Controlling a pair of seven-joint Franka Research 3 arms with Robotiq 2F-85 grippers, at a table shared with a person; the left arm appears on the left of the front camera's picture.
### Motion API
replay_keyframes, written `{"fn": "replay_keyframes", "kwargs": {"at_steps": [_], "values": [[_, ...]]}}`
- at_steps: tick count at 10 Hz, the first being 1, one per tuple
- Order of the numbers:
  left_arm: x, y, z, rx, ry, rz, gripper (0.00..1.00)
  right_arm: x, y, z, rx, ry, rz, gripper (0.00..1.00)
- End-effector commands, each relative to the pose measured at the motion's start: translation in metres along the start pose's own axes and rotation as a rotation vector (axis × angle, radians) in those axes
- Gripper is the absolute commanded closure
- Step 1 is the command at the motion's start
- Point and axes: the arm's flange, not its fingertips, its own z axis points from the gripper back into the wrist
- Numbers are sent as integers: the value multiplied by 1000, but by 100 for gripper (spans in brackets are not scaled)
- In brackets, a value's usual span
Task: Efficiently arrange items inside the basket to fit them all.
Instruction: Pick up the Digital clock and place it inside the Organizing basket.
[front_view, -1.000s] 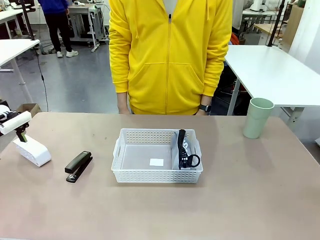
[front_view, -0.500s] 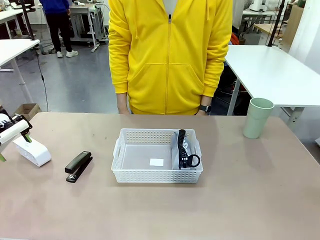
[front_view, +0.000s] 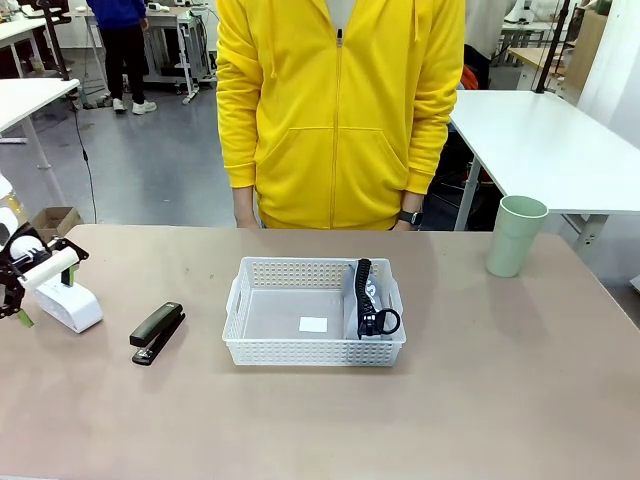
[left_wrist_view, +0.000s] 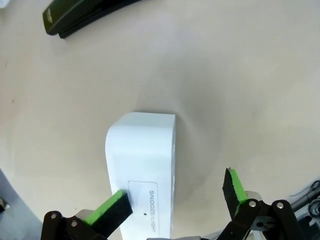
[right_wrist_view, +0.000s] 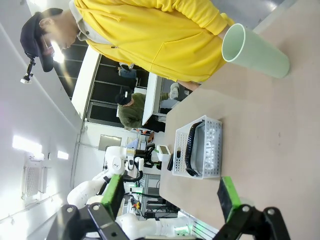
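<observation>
1. Beige bench (front_view: 320, 430) stretches from the robot's side to a person in a yellow jacket (front_view: 340, 120) standing at its far edge.
2. Nearest, at the left, the left fingers (left_wrist_view: 234, 189) hang spread wide over the small white box (left_wrist_view: 142, 160) and grip nothing. The box sits off-centre between them, close to one pad, and I cannot tell whether that pad touches it.
3. That box looks rigid, smooth and light. Its rounded edge may slip, so the flat long sides are the likely place to pinch.
4. The right fingers (right_wrist_view: 227, 197) are also wide open and empty, above bare bench and well apart from the basket (front_view: 315, 352).
5. Near the box lies the black stapler (front_view: 158, 332), stiff and probably the heaviest item. It is best taken across its narrow body near mid-length.
6. At mid-bench, the basket holds the grey pouch (right_wrist_view: 212, 145) on edge against its right end, with most of its floor free.
7. Farther right stands the pale green cup (front_view: 515, 238), upright and outside the basket. It looks light and thin-walled, easy to tip or squash, so it needs a gentle grip.
</observation>
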Motion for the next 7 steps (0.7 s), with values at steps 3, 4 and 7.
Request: {"fn": "replay_keyframes", "kwargs": {"at_steps": [3,4,7], "values": [[-13,5,-1,73,19,52,0,3,1,0,20,-11,28,0],[-16,4,-2,85,11,61,0,3,1,0,20,-11,28,0],[-20,4,-6,32,-3,49,0,3,1,0,20,-11,28,0]]}}
